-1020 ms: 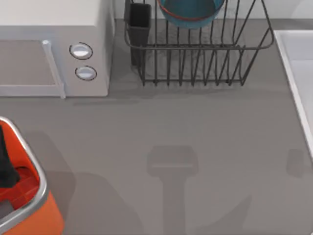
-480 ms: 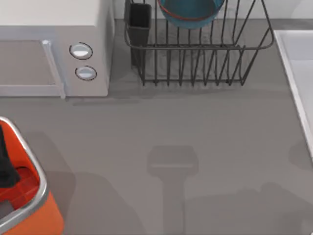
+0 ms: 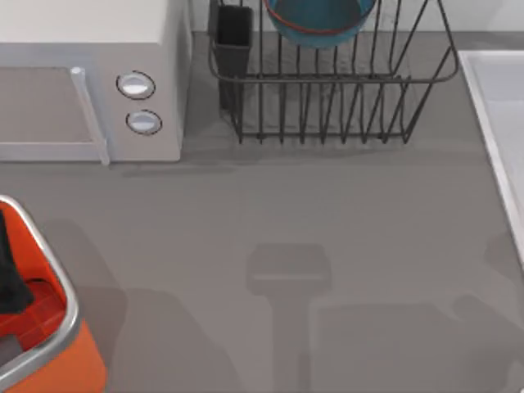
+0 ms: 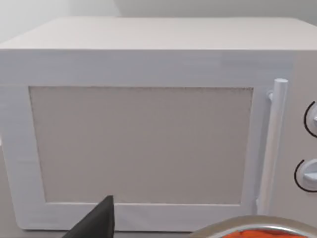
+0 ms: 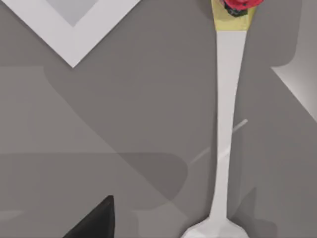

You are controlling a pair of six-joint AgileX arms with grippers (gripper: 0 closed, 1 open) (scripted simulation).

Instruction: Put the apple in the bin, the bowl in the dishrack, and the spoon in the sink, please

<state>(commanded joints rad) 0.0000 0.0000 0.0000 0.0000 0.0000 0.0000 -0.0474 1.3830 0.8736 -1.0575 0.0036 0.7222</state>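
Treat the spoon [image 5: 227, 114], lying flat on the grey tabletop [image 3: 327, 213] below your right tool near the sink [image 3: 501, 115], as light, rigid and slippery; pinch across its slim handle mid-length, though that tool's finger state cannot be told.

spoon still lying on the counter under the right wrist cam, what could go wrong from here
The spoon lies flat on the grey counter, its handle thin and low, so the fingers could slide over it or pinch it off-centre and let it tilt. The sink has a raised rim; a low carry might clip that edge. The bowl already sits in the dishrack, so a wide swing there could disturb it.
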